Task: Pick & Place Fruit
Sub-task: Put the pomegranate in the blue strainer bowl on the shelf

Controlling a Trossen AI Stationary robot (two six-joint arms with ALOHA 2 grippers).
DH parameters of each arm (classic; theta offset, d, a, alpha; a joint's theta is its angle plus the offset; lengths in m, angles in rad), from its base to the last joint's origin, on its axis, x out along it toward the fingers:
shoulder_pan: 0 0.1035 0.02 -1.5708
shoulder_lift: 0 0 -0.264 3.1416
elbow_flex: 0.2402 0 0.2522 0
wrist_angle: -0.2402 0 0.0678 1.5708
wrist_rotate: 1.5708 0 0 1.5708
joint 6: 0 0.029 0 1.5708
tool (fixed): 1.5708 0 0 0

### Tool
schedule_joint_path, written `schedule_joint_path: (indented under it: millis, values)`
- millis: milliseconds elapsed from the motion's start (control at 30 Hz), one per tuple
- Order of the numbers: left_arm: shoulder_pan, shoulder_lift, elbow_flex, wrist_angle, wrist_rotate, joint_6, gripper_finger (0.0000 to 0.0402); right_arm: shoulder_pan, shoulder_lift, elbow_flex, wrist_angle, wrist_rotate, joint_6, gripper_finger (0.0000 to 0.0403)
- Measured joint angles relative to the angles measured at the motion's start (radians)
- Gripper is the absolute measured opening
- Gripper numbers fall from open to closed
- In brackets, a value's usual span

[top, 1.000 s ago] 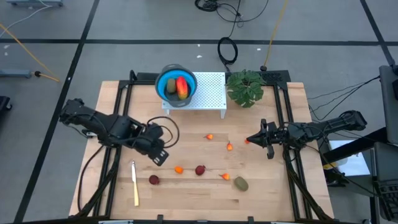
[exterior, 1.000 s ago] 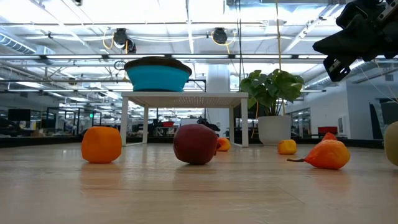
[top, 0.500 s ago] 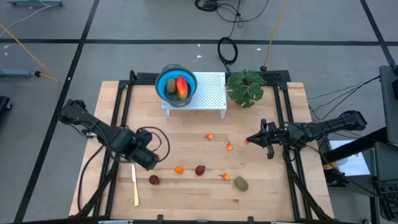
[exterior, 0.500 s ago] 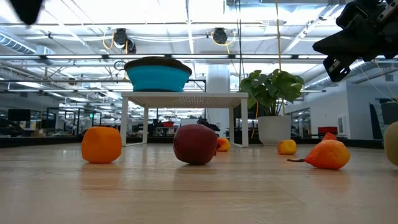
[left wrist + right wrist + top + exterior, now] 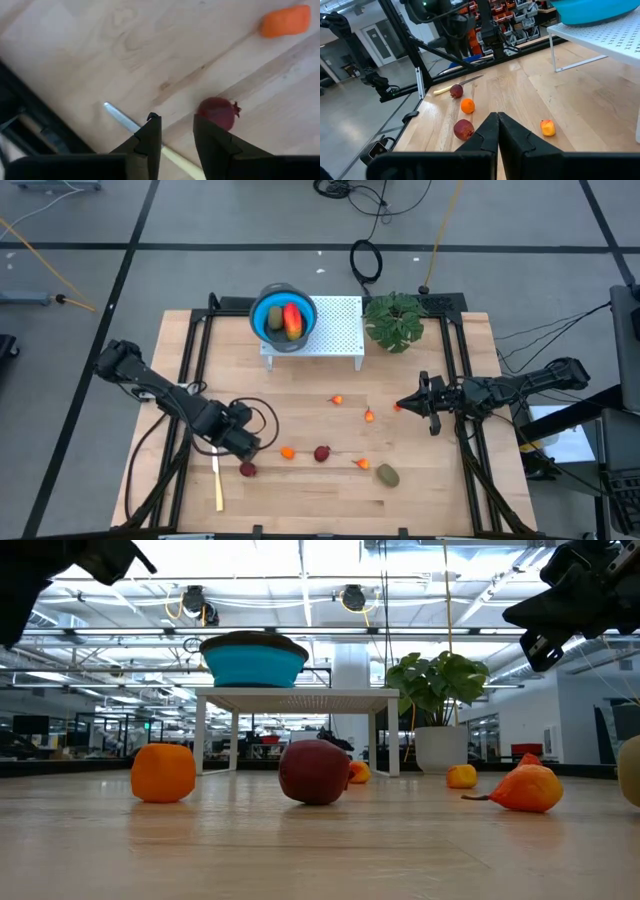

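I'm looking across the table from its left side first. The cream-handled knife (image 5: 216,476) is lying near the front left corner, and my left gripper (image 5: 250,447) is hanging low just beside it, close over a dark red ball (image 5: 247,469). In the left wrist view its fingers (image 5: 150,137) are standing a little apart with the knife's handle showing below between them, holding nothing; the dark red ball (image 5: 217,112) is sitting just off one fingertip, and the knife blade (image 5: 120,116) is running under the other.

Moving right along the front of the table, I'm seeing an orange ball (image 5: 287,452), a second dark red ball (image 5: 322,453), a small orange piece (image 5: 363,464) and an olive-brown oval (image 5: 387,475), all loose on the wood. Farther back, two more small orange pieces (image 5: 337,399) (image 5: 369,416) are lying apart from each other.

At the back, the blue bowl (image 5: 268,322) is standing on the white perforated stand (image 5: 338,330), with the oblong red-orange piece (image 5: 292,315) and another olive-brown oval (image 5: 294,330) inside it. The green plant (image 5: 394,320) is just beside the stand.

On the right, my right gripper (image 5: 404,406) is hovering with its fingers pressed together, empty.
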Motion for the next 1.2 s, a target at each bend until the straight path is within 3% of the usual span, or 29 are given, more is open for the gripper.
schedule_joint_path:
  millis: [267, 600, 800, 1200]
  values:
    - [-0.011, 0.001, -0.005, 0.063, 0.007, -0.032, 0.022, 0.0, 0.0, 0.0, 0.0, 0.001, 0.0, 0.0]
    - [-0.086, 0.03, -0.006, 0.147, 0.006, -0.355, 0.0332, 0.0, 0.0, 0.0, 0.0, -0.003, -0.003, 0.0]
    - [-0.109, 0.09, -0.005, 0.229, -0.011, -0.514, 0.0356, 0.0, 0.0, 0.0, 0.0, -0.007, -0.003, 0.0]
    - [-0.125, 0.296, -0.006, 0.259, 0.076, -0.409, 0.036, 0.0, 0.0, 0.0, 0.0, -0.008, -0.003, 0.0]
